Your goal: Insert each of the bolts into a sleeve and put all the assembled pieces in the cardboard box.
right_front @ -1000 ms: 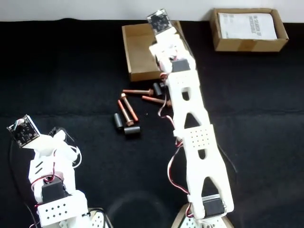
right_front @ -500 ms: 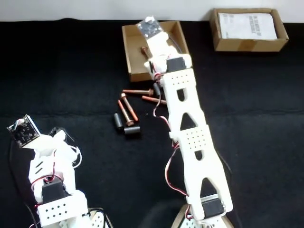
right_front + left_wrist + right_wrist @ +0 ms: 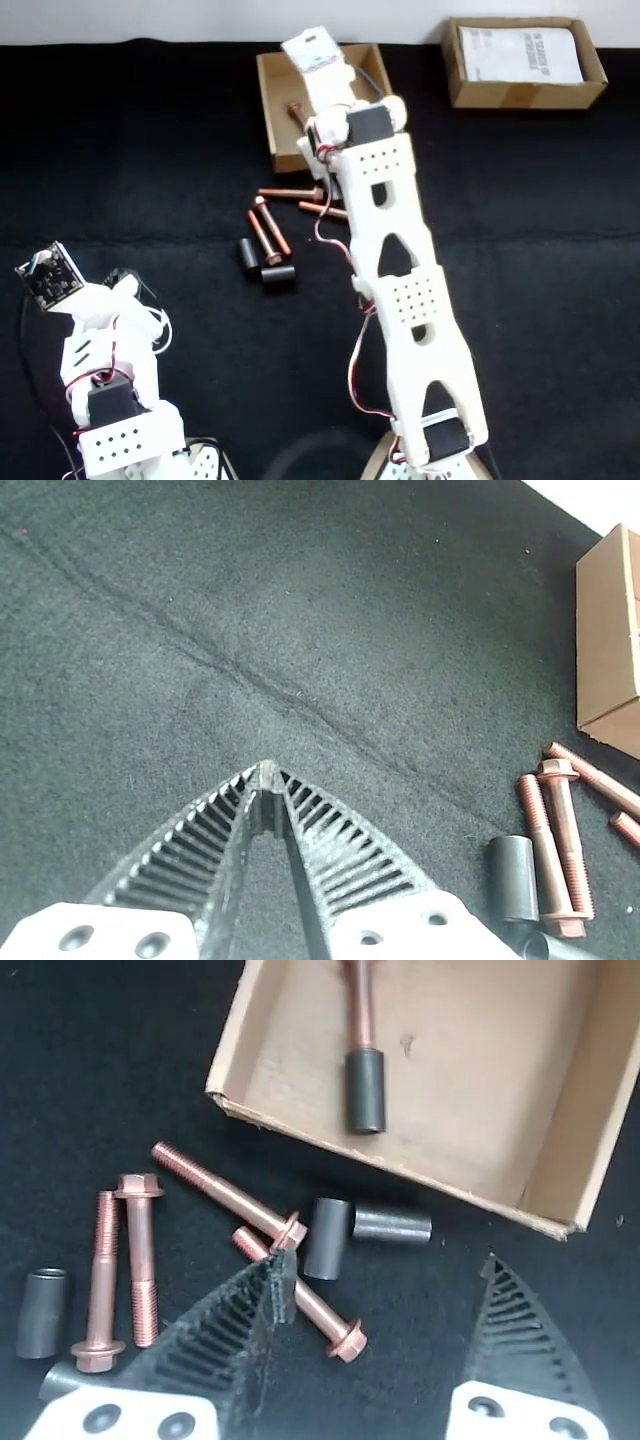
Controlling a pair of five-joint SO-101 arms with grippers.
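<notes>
The open cardboard box (image 3: 565, 1120) (image 3: 268, 100) holds one copper bolt inside a dark sleeve (image 3: 365, 1090) (image 3: 297, 110). My right gripper (image 3: 385, 1270) hangs open and empty just in front of the box's near wall. Below it lie several loose copper bolts (image 3: 220, 1195) (image 3: 270, 230) and dark sleeves (image 3: 328, 1238) (image 3: 278, 274) on the black cloth. Two sleeves lie side by side between its fingertips and the box. My left gripper (image 3: 265, 775) is shut on nothing, low over bare cloth at the near left, well away from the bolts (image 3: 560, 840).
A second cardboard box (image 3: 590, 85) with a printed sheet in it stands at the far right. The right arm (image 3: 400, 260) stretches across the middle of the table. The left arm (image 3: 100, 350) stays at the near left corner.
The right arm's gripper has drawn back to the box's near wall, and the sleeved bolt now shows lying in it. The left arm has not moved.
</notes>
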